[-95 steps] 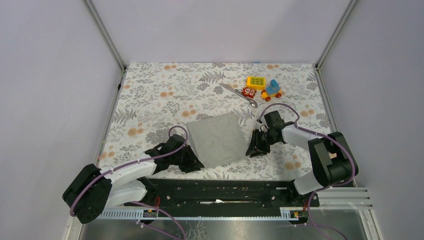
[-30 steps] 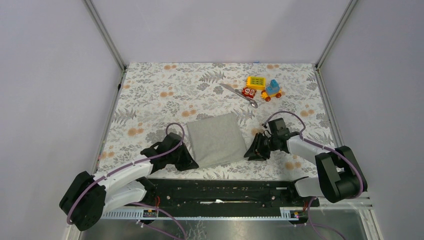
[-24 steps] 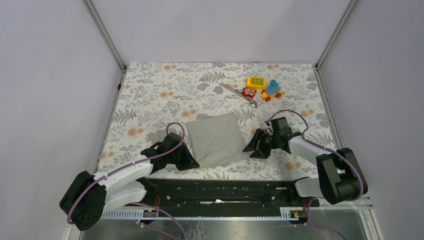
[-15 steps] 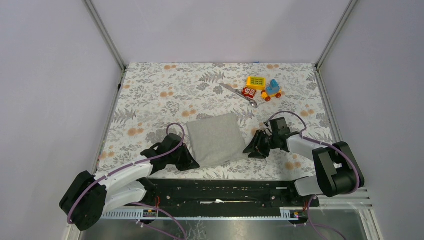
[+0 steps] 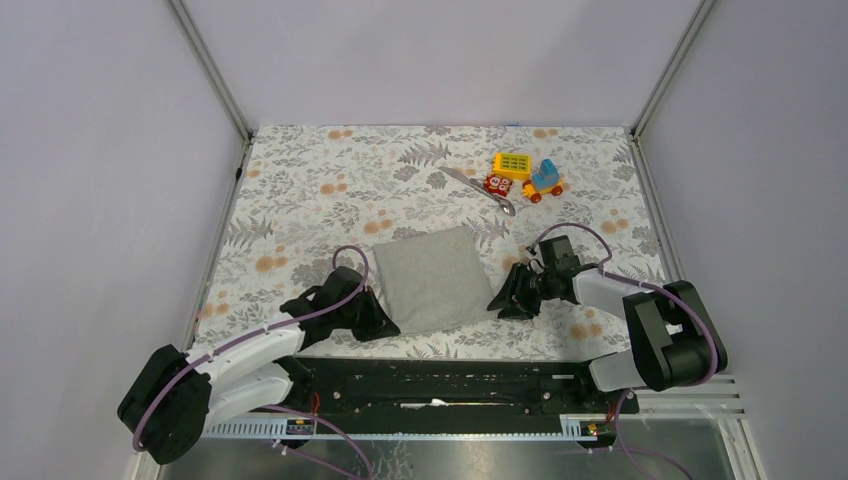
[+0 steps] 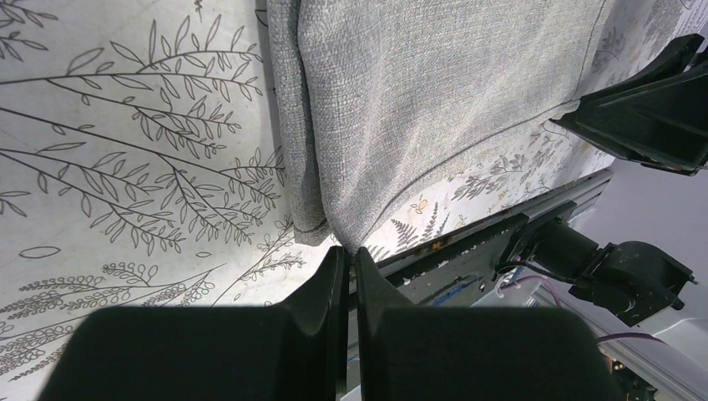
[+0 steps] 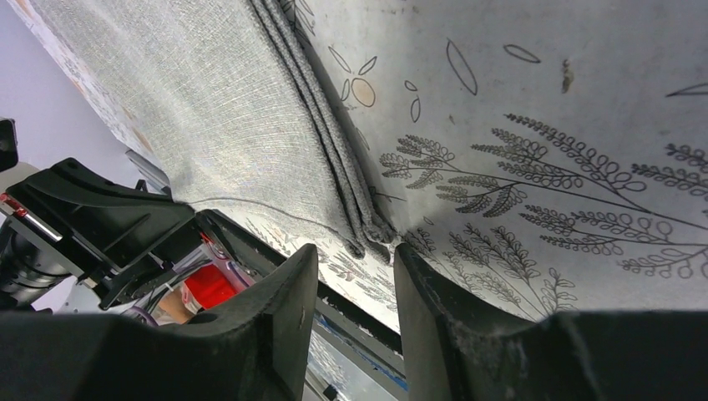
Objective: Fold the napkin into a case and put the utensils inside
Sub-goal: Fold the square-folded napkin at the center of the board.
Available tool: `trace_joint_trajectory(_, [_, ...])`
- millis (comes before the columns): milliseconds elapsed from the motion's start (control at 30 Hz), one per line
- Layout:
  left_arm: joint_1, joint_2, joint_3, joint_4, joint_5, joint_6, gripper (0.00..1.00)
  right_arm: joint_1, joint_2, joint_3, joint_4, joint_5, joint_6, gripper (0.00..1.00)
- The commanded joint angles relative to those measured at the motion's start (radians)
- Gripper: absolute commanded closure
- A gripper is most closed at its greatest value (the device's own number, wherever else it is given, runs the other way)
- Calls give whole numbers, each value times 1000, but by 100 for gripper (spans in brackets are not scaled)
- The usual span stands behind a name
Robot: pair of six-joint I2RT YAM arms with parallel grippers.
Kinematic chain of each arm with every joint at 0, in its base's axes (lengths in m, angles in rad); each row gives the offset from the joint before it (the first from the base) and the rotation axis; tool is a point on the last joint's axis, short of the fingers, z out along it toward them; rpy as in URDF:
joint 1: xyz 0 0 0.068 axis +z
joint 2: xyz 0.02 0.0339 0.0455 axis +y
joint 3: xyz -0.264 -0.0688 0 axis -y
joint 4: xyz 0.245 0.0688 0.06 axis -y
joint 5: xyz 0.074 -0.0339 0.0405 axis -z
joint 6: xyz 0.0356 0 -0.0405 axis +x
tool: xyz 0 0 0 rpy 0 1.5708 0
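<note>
The left hand (image 6: 349, 259) is sitting low at the near left corner of the napkin (image 5: 432, 278), with its fingers pressed together. The tips are meeting right at the cloth's corner, and I cannot tell whether a pinch of fabric is caught between them. The right hand (image 7: 355, 251) is hovering at the near right corner with its fingers partly spread and the cloth between them, not yet gripped. That corner of the napkin is reaching into the gap.

The napkin is lying flat on the flowered tablecloth (image 5: 320, 190), near the front edge and between the two hands. Both wrist views are showing several stacked layers along its side edges, so at least some folding is looking done. Whether those layers are already forming an open pocket is not showing from here.

The utensils (image 5: 478, 189) are lying well apart from the napkin, toward the far right, just beside the toy blocks (image 5: 527, 175). In the overhead view they are reading as one slim silver streak with a spoon bowl at its near end, and I cannot separate the two pieces.

Judging from this, the folding part is looking well along or nearly finished, while the second part is not yet begun. Neither utensil is being held, and none is lying in or on the cloth. What is remaining is probably finishing the case, then fetching each piece and sliding it inside.
</note>
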Motion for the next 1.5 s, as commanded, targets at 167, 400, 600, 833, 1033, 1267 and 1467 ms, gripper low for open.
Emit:
trace_joint_trajectory(167, [4,-32,-13,24,8,-5,100,-4,46,-4,43,-14,-11,60])
trace_joint_trajectory(400, [4,-39,-12,17,9,-5,100,-3,5,9,13,-21,-6,83])
trace_joint_trajectory(600, [4,-66,2,6,-7,1,100,-3,-60,44,-39,-53,-1,100])
trace_joint_trajectory(833, [38,-51,112,-45,-16,49,100,-4,-71,185,-58,-105,-6,100])
trace_joint_trajectory(1033, [257,144,407,-72,21,218,100,-3,134,525,-43,-91,-46,100])
trace_joint_trajectory(1267, [452,486,867,-96,-23,398,100,-4,445,982,79,-67,-10,100])
trace_joint_trajectory(1467, [542,698,1088,-69,44,465,100,-3,657,1248,190,-126,52,100])
